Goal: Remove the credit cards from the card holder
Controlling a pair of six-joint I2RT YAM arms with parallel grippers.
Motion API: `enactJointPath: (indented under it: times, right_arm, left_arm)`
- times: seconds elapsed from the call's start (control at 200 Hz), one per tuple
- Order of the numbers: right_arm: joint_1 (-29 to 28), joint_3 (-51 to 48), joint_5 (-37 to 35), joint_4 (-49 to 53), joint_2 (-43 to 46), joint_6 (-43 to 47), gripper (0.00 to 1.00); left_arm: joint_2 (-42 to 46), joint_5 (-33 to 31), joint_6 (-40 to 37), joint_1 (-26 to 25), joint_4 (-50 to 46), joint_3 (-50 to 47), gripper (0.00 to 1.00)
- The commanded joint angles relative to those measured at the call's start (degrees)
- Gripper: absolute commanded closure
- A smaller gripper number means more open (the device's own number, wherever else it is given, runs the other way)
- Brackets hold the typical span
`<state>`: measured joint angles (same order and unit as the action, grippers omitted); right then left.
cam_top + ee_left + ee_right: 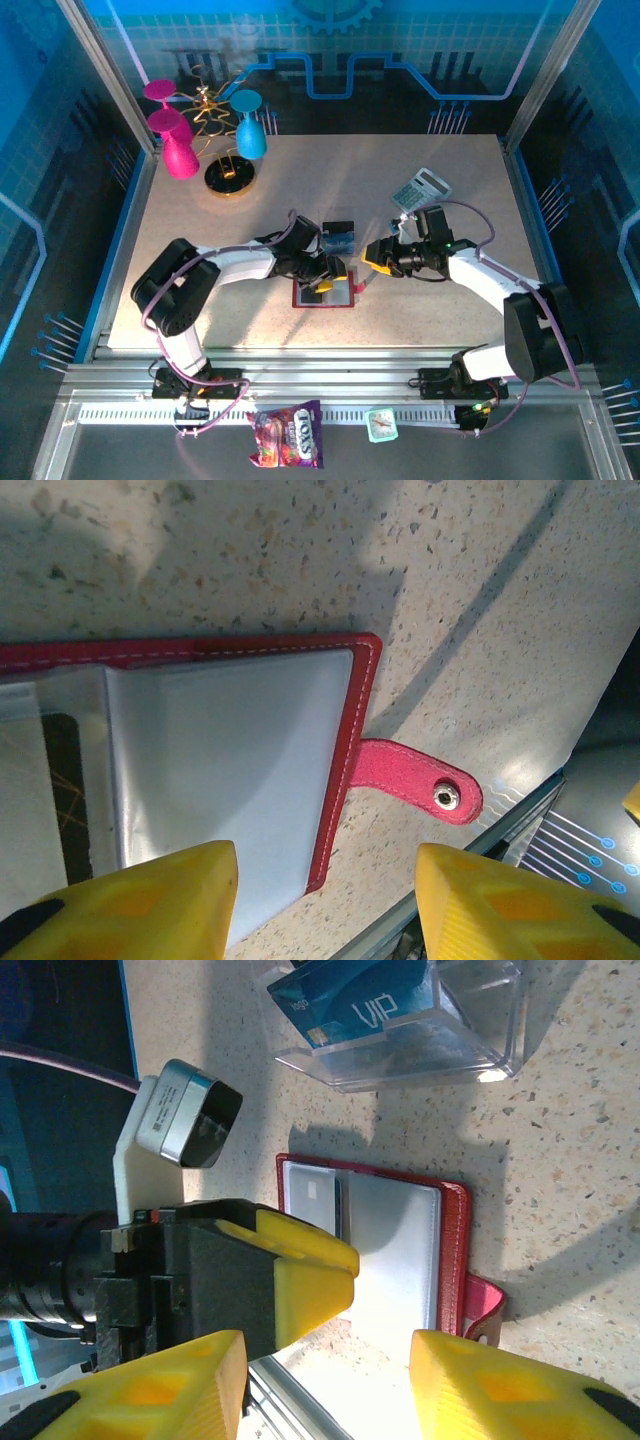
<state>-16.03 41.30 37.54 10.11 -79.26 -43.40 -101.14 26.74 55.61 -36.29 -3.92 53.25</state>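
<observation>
Holder (345, 300) lies open and flat near the surface's (420, 315) near edge, mid-way along, long axis parallel to that edge. Left fingers (140, 900) spread, empty, directly over its clear pocket (240, 760); left arm nearer. Right fingers (500, 1385) spread, empty, just beside the tab (415, 780) end. Box (480, 1020) holding 1 blue card (360, 1005) stands just beside the holder toward the far edge: tight room there, open surface toward the right edge.
</observation>
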Motion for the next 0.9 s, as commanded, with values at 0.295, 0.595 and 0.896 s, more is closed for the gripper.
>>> enactJointPath:
  times: [0.295, 0.595, 0.896]
  right_arm:
    - [0.8, -0.5, -0.1, 2.4, 2.1, 1.0, 0.52]
    - [0.8, -0.7, 0.0, 2.0, 2.0, 0.6, 0.52]
    - [-0.6, -0.5, 0.3, -0.2, 0.0, -0.6, 0.52]
  left_arm:
    - [-3.4, 2.4, 0.8, -0.4, 1.9, 1.4, 0.49]
    - [-1.6, 1.1, 0.6, -0.4, 1.4, 1.0, 0.49]
    - [3.7, -1.8, -0.7, 0.8, -1.7, -0.4, 0.49]
